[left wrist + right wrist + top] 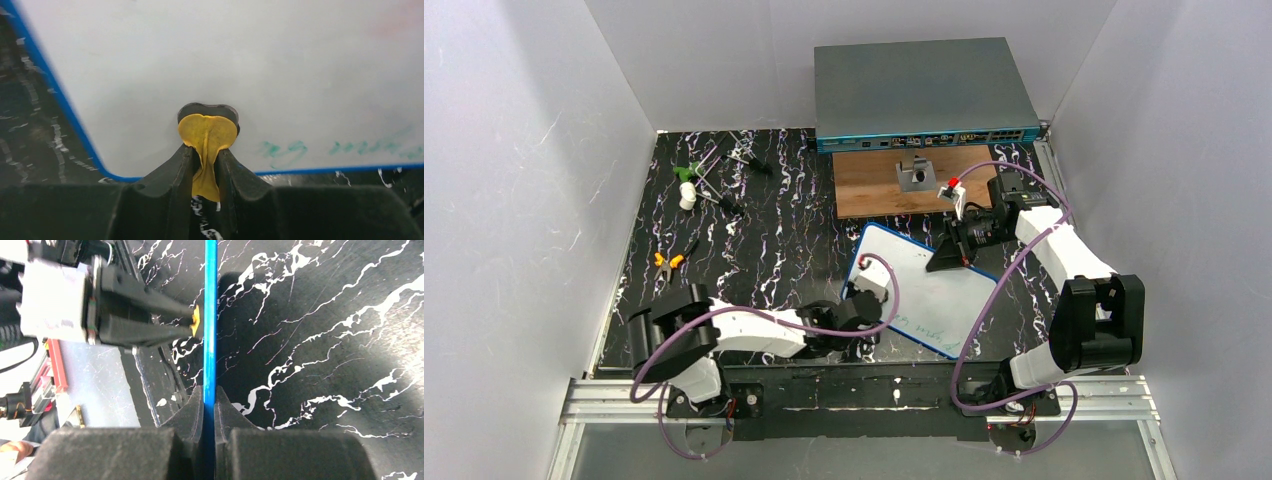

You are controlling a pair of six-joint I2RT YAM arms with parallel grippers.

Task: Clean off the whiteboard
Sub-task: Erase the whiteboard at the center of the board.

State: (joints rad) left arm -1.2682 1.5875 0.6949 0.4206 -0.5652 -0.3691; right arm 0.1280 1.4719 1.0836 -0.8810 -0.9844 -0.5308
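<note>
The whiteboard (934, 290), white with a thin blue rim, lies tilted on the black marbled table in front of both arms. My left gripper (205, 150) is shut on a small yellow eraser pad (207, 131) whose dark face rests on the board near its near-left corner. Faint green writing (282, 150) runs along the near edge to the right of the pad. My right gripper (209, 392) is shut on the whiteboard's blue rim (210, 315), seen edge-on, at the far side. In the top view the left gripper (864, 297) and right gripper (952, 257) sit close together.
A large grey box with ports (924, 85) stands at the back, with a wooden board (874, 185) and a small metal bracket (914, 175) in front of it. Green and white tools (689, 180) and orange pliers (667, 262) lie at the left. White walls enclose the table.
</note>
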